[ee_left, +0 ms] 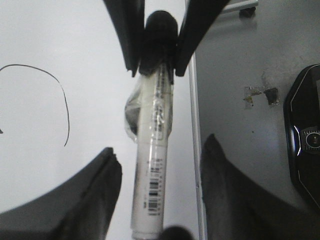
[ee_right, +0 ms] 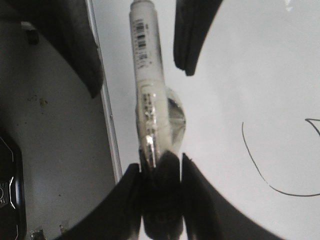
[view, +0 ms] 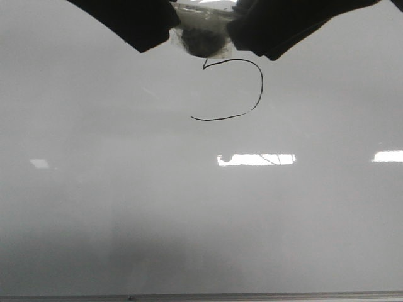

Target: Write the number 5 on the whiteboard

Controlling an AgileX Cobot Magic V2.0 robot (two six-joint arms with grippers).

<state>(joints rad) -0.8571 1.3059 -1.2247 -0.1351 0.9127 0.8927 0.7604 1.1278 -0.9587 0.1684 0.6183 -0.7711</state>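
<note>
My right fingers pinch the black end of the marker. My left fingers are spread wide, one on each side of the marker's white end, not touching it. The number 5 is just a round belly line on the whiteboard, close to both sets of fingers. Only my wrist views show the board's metal edge strip and the grey desk beyond it.

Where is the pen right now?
The pen lies at the far edge of the whiteboard, just beyond the drawn 5. The right gripper clamps its black cap; the left gripper straddles its other end.
</note>
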